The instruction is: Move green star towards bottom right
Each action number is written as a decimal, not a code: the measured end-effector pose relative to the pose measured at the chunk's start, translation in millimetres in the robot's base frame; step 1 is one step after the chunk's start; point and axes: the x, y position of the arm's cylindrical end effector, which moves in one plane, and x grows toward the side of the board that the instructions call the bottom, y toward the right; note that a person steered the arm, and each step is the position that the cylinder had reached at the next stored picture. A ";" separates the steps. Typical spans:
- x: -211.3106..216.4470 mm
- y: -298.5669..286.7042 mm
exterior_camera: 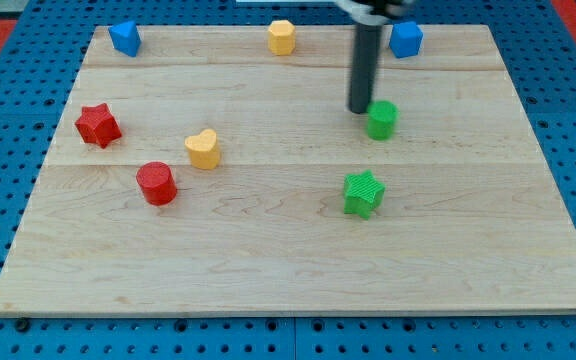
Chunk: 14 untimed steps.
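Note:
The green star (363, 193) lies on the wooden board (298, 270), right of centre and a little below the middle. My tip (359, 110) is at the lower end of the dark rod, above the star toward the view's top, with a gap between them. The tip stands right beside the left edge of a green cylinder-like block (382, 119), touching or nearly touching it.
A red star (97, 124), a red cylinder (156, 183) and a yellow heart (203, 148) lie at the left. A blue block (124, 37), a yellow block (282, 36) and a blue cube (405, 39) sit along the top edge.

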 end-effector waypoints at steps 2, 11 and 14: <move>24.3 -3.5; 147.2 2.4; 178.9 -86.0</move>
